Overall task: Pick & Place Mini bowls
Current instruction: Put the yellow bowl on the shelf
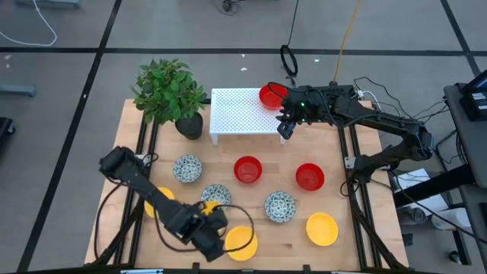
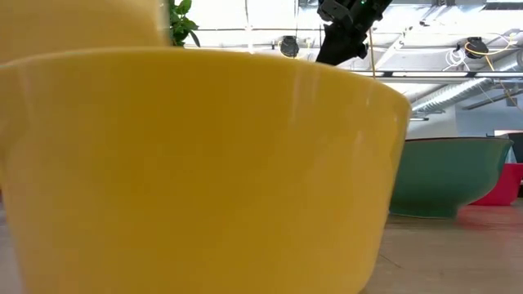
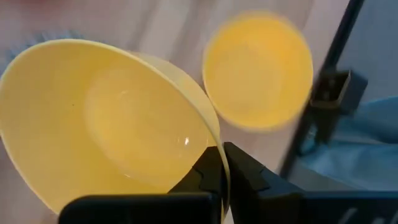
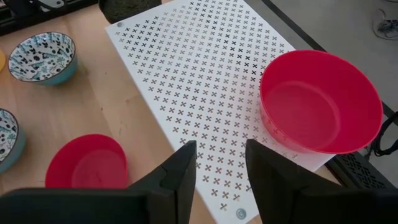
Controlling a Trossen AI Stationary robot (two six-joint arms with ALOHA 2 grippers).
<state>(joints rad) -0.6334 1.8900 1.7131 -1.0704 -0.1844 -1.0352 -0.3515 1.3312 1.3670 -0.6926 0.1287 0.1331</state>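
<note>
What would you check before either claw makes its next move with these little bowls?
1. Left claw shut on the rim of a yellow bowl: ok.
2. That bowl lifted off the table: ok.
3. Red bowl resting on the white rack, at a corner: ok.
4. Right claw empty, its fingers apart, hanging above the rack beside that red bowl: ok.
5. Arms apart, left at the front edge, right at the back: ok.
6. Bowls not yet on the rack: not ok, two red, three speckled and others yellow sit on the table.
</note>
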